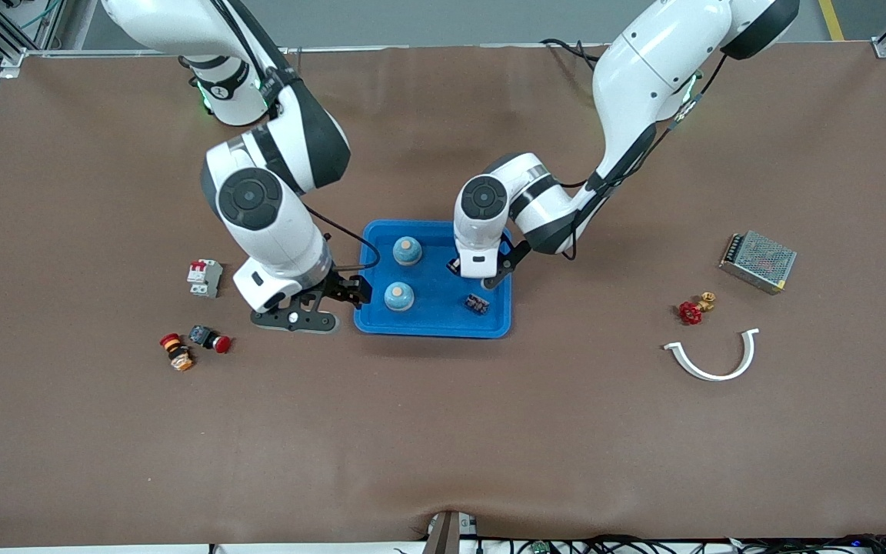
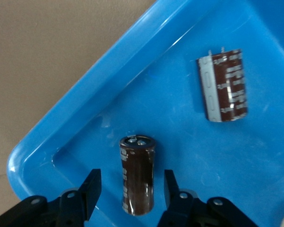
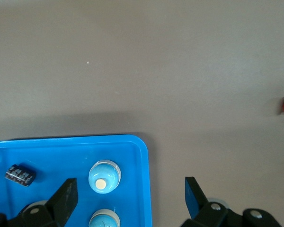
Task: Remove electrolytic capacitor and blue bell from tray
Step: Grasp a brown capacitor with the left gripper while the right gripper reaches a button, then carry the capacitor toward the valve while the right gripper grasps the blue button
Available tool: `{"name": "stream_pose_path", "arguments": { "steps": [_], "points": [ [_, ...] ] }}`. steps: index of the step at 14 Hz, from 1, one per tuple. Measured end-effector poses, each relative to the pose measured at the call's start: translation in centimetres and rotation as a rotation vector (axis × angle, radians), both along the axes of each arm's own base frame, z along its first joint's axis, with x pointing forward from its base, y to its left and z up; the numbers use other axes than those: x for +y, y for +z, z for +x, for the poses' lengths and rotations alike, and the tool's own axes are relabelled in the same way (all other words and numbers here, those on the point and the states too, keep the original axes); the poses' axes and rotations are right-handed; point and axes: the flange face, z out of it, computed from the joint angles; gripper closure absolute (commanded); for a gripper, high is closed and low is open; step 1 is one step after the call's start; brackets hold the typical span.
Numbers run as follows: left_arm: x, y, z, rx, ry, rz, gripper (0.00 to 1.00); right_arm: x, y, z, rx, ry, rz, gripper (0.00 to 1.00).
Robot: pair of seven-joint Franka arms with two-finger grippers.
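A blue tray (image 1: 435,327) holds two blue bells (image 1: 407,251) (image 1: 399,296) and a dark capacitor (image 1: 477,303). My left gripper (image 1: 498,277) is low over the tray's left-arm end. In the left wrist view it (image 2: 132,179) is open, with a brown capacitor (image 2: 137,175) lying between its fingers, untouched, near a tray corner. A second capacitor (image 2: 226,85) lies apart from it. My right gripper (image 1: 354,292) is open wide and empty, straddling the tray's edge (image 3: 148,179) at the right arm's end. The bells (image 3: 104,176) (image 3: 104,218) lie just inside that edge.
A circuit breaker (image 1: 204,278) and two red push buttons (image 1: 211,338) (image 1: 176,352) lie toward the right arm's end. A metal power supply (image 1: 757,261), a red valve (image 1: 694,309) and a white curved clip (image 1: 714,356) lie toward the left arm's end.
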Motion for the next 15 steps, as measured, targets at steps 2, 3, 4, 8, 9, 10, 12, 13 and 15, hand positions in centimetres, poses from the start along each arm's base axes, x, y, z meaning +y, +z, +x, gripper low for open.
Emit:
{"name": "stream_pose_path", "arguments": {
  "steps": [2, 3, 4, 8, 9, 10, 12, 13, 15],
  "points": [
    [0.1, -0.7, -0.1, 0.009, 0.001, 0.003, 1.00, 0.6, -1.8, -0.1, 0.011, 0.008, -0.007, 0.00],
    [0.1, -0.8, -0.1, 0.011, 0.001, 0.004, 1.00, 1.1, -2.7, -0.2, 0.019, 0.015, -0.012, 0.00],
    [0.1, -0.8, 0.0, 0.010, 0.000, 0.004, 1.00, 1.7, -3.6, -0.6, 0.025, 0.026, -0.016, 0.00],
    [0.3, 0.6, 1.1, -0.014, -0.028, 0.010, 1.00, 4.5, -5.7, -2.5, 0.036, 0.020, -0.023, 0.00],
    [0.7, 1.6, 1.5, -0.016, -0.052, 0.026, 1.00, 5.1, -6.2, -2.9, 0.036, 0.016, -0.023, 0.00],
    [1.3, 3.2, 2.1, -0.022, -0.078, 0.043, 1.00, 5.7, -6.9, -3.2, 0.034, 0.014, -0.023, 0.00],
    [3.0, 6.9, 3.4, -0.041, -0.128, 0.073, 1.00, 6.3, -8.7, -3.5, 0.025, 0.017, -0.018, 0.00],
    [4.1, 8.7, 4.1, -0.046, -0.152, 0.090, 1.00, 6.5, -9.7, -3.7, 0.017, 0.016, -0.014, 0.00],
    [6.8, 11.3, 5.2, -0.030, -0.208, 0.132, 1.00, 7.0, -11.4, -4.3, 0.004, 0.013, -0.006, 0.00]
  ]
}}
